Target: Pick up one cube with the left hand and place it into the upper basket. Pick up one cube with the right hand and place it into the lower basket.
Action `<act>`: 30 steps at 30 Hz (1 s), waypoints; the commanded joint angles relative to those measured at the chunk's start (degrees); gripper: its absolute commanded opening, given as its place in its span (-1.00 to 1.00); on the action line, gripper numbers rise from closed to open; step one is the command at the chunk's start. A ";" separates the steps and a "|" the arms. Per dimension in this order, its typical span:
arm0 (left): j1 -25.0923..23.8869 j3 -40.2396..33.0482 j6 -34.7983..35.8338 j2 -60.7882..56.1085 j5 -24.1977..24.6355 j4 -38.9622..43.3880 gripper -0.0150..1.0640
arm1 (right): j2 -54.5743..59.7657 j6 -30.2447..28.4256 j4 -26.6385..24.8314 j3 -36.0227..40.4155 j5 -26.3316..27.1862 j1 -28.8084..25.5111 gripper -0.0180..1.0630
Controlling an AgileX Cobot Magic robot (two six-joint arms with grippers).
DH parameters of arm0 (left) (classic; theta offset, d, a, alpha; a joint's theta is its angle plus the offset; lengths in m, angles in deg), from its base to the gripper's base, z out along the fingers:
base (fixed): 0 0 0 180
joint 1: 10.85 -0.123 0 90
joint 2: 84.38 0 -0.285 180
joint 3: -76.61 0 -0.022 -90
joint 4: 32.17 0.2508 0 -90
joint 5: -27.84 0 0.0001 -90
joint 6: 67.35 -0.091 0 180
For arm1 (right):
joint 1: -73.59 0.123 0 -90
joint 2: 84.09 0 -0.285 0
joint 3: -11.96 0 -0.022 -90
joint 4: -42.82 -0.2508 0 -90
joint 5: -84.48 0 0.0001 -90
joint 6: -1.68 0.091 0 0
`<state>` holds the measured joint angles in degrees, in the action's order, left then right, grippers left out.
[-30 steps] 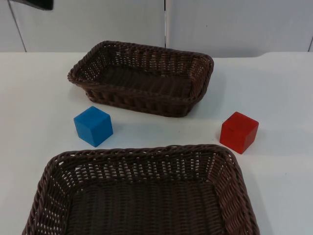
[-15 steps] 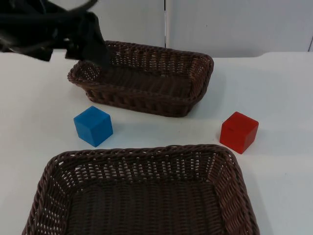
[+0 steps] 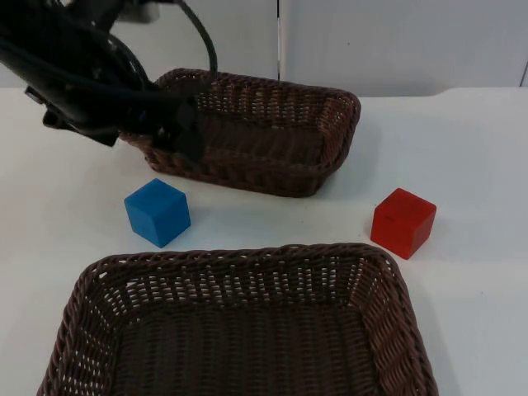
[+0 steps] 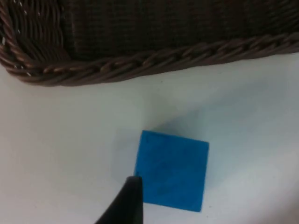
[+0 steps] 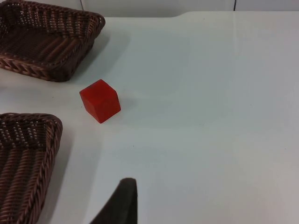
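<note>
A blue cube (image 3: 157,212) lies on the white table between the two brown wicker baskets. The upper basket (image 3: 272,82) holds nothing, and neither does the lower basket (image 3: 247,252). My left gripper (image 3: 186,139) hangs over the upper basket's front left rim, a short way above and behind the blue cube. In the left wrist view the blue cube (image 4: 172,170) lies close below, just off the basket's rim (image 4: 140,60). A red cube (image 3: 403,223) rests to the right. My right gripper (image 5: 122,201) waits well back from the red cube (image 5: 100,100).
In the right wrist view the upper basket (image 5: 60,70) and a corner of the lower basket (image 5: 28,116) flank the red cube. The grey partition wall (image 3: 396,41) closes the table's far edge.
The left arm has swung in from the upper left, down and to the right, until its gripper reached the upper basket's front left rim. Cubes and baskets have not moved.
</note>
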<state>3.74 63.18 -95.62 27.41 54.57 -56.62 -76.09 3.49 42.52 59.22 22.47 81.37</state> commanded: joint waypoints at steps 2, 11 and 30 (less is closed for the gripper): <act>0.07 1.35 0.35 2.96 -1.07 1.29 0.97 | -0.22 -0.09 -0.01 0.41 0.21 -0.37 0.99; -0.63 4.02 0.08 8.76 -3.81 5.86 0.97 | -0.22 -0.09 -0.01 0.41 0.21 -0.37 0.99; -0.63 6.80 -0.35 18.93 -5.28 7.13 0.97 | -0.22 -0.09 -0.01 0.41 0.21 -0.37 0.99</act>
<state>3.20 69.57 -95.83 46.38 50.63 -49.85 -76.09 3.49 42.52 59.22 22.47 81.37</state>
